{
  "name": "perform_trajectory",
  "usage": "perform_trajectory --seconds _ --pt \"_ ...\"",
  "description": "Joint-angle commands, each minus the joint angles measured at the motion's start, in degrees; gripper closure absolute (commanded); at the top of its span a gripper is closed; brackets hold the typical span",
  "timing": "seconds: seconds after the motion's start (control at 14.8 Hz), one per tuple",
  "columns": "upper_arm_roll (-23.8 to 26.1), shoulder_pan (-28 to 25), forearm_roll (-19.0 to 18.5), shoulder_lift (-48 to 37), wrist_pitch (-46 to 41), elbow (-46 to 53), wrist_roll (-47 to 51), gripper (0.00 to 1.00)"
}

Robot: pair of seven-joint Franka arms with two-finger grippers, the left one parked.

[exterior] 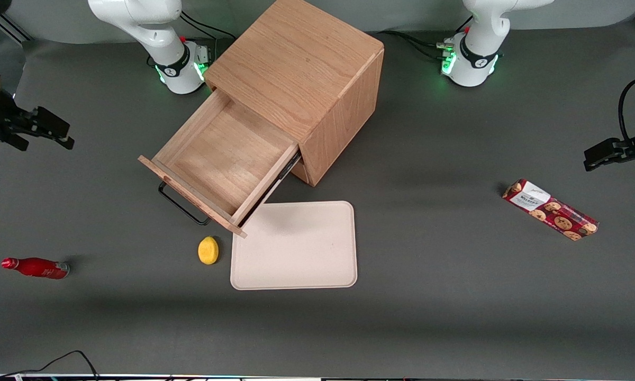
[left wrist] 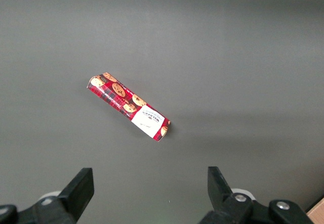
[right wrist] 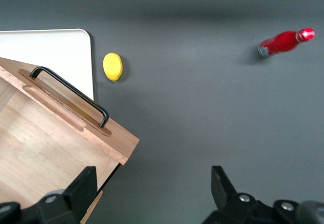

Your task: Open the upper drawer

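Note:
The upper drawer (exterior: 217,159) of the light-oak cube cabinet (exterior: 296,58) stands pulled far out, and its wooden tray is empty. Its thin black bar handle (exterior: 182,206) is on the drawer front. My right gripper (exterior: 45,138) is open and empty. It hangs above the table toward the working arm's end, well apart from the handle. In the right wrist view the gripper (right wrist: 153,181) is over bare mat beside the drawer's (right wrist: 45,148) front corner, and the handle (right wrist: 71,89) is untouched. The lower drawer is hidden under the open one.
A yellow lemon (exterior: 208,250) lies beside a cream tray (exterior: 296,248), both nearer the front camera than the drawer front. A red bottle (exterior: 36,268) lies toward the working arm's end. A cookie pack (exterior: 550,209) lies toward the parked arm's end.

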State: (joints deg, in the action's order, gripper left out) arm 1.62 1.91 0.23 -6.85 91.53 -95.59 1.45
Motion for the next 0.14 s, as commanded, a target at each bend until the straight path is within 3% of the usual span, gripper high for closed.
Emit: perform_trajectory --seconds 0.0,0.07 --pt "-1.00 -1.56 -1.46 -1.24 0.23 -2.49 2.24 0.00" --pt "-1.00 -1.56 -1.46 -1.24 0.32 -2.49 2.24 0.00"
